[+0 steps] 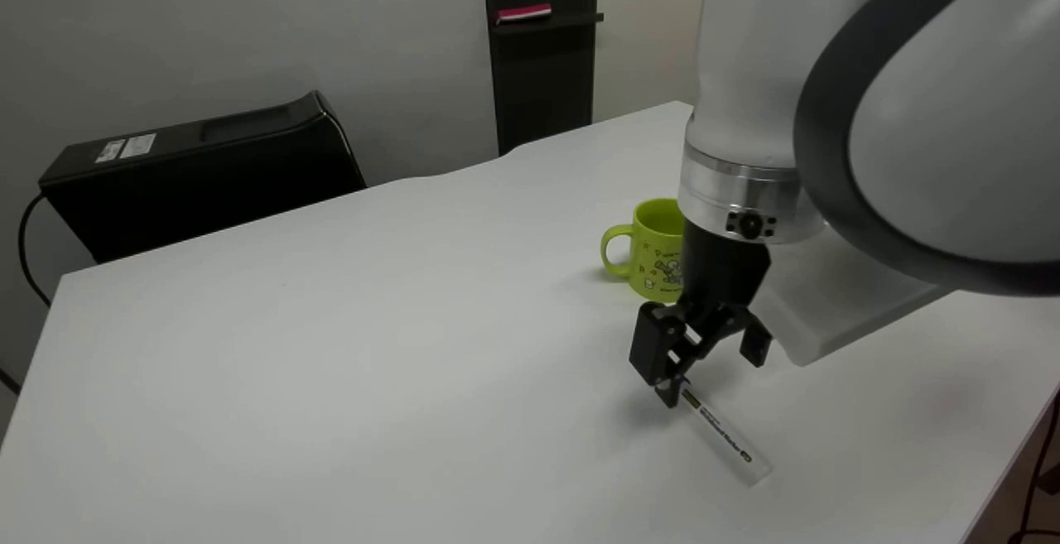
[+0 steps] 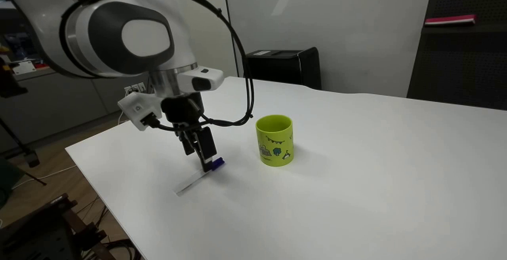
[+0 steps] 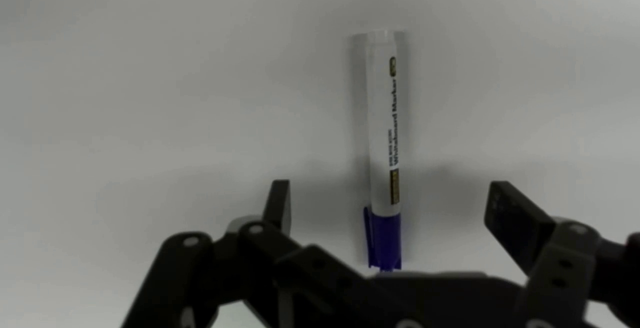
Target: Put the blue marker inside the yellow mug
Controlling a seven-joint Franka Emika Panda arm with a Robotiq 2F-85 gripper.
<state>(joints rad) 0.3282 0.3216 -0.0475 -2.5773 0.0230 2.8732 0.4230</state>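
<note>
The blue marker lies flat on the white table, with a white barrel and a dark blue cap. It also shows in both exterior views, partly hidden by a finger. My gripper is open above the marker, its fingers apart on either side near the cap end; neither finger touches the marker in the wrist view. The gripper also shows in both exterior views. The yellow mug stands upright near the gripper. In an exterior view the mug is partly hidden behind the arm.
The white table carries the marker and mug. A black box-shaped object stands beyond the table's far edge. A dark panel with a red and white item stands behind. A loose black cable hangs from the arm near the mug.
</note>
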